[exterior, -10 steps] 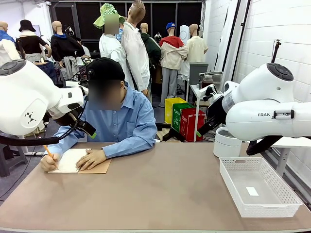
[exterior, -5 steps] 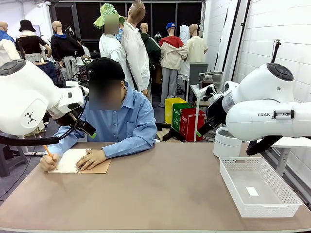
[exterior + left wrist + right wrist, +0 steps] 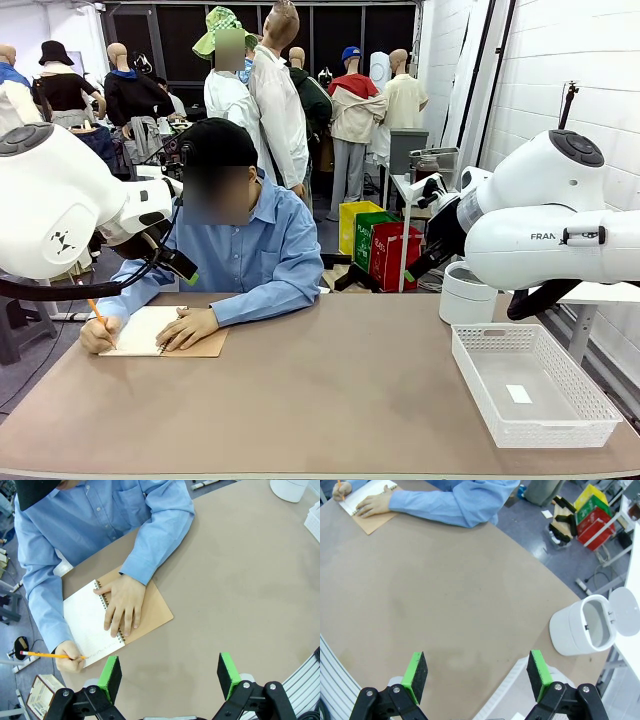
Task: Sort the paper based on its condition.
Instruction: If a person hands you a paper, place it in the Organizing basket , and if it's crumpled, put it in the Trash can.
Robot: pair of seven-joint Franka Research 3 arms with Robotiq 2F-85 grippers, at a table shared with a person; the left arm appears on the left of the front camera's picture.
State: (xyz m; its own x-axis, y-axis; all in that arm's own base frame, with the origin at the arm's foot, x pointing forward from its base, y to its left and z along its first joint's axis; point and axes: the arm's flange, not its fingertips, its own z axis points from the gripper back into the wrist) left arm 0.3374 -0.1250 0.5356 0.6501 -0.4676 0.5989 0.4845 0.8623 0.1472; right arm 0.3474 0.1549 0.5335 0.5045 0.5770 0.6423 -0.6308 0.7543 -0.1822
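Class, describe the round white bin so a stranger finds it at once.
On the brown table, look to the far right corner. Beyond the white mesh basket stands the bin: a smooth-walled cylinder with its lid flipped open, unlike the shallow rectangular basket.

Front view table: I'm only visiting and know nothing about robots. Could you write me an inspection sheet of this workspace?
Surface: brown table, shared with a seated person.
Job's things: paper, the top page of an open notebook; the person writes on it with a pencil.
Clutter: white basket holding a small tag; white bin, lid open.
Grippers: left gripper and right gripper open, holding nothing, above the table.
Cables: black cable under the left arm.
Surroundings: coloured boxes on the floor behind.
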